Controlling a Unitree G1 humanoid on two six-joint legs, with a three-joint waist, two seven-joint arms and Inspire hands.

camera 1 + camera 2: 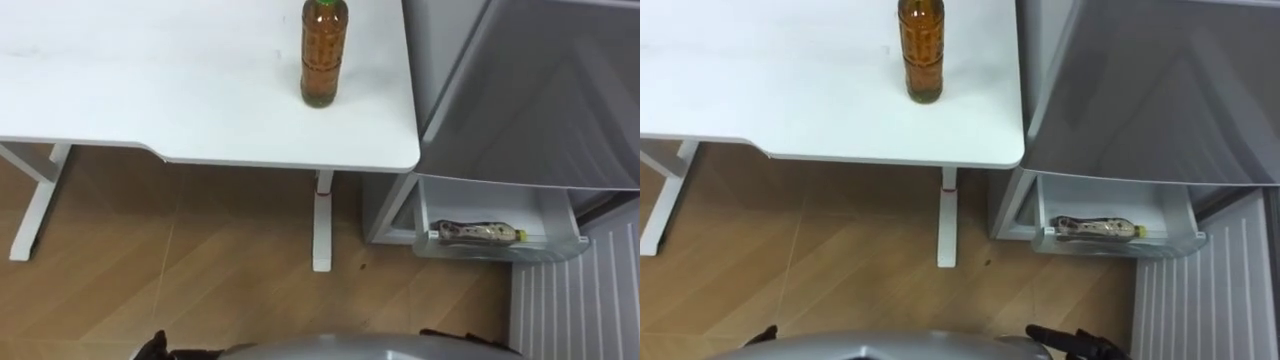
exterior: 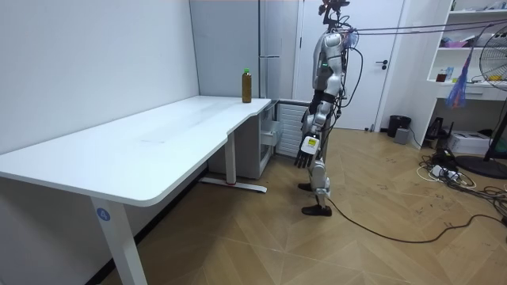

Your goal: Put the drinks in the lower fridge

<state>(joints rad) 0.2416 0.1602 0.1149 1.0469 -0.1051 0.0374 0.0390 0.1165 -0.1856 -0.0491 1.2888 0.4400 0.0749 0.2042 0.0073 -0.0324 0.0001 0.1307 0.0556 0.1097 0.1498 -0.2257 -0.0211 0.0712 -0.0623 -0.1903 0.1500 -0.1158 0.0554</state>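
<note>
— Starting big: white desk (image 1: 200, 90), spread wide on the left, its corner reaching almost to the fridge (image 1: 530, 100).

— And standing where?

— On the wood floor just off that corner, facing desk and fridge together; probably chosen to keep both within a short reach.

— Fridge shut?

— Grey upper part closed. Lower part open, with a white bin (image 1: 560, 225) standing out in front; drawer or door shelf, cannot tell which.

— Drinks next.

— One bottle (image 1: 324, 60), amber with a green cap (image 2: 246, 70), upright on the desk near the fridge-side corner, well apart from either hand. Likely parked there for the shortest carry to the bin.

— Just the one?

— Second bottle (image 1: 480, 233) lying on its side inside the bin, yellowish end toward the right. Probably laid flat to fit the bin's length. Counts as stowed, by the look of it.

— Hands?

— Left hand (image 2: 304, 158) hanging by the thigh in the room view, relaxed and empty. Dark shape at the lower right edge of the eye views, taken for the right hand (image 1: 1070, 342); released or clenched, cannot tell.

— Why so low?

— Nothing grasped yet; reads as the moment before a reach for the upright bottle.

— Any writing?

— Label (image 1: 324, 45) wrapped round the upright bottle, print too small to read. Small blue sticker (image 2: 101, 214) on a desk leg, equally unreadable.
</note>
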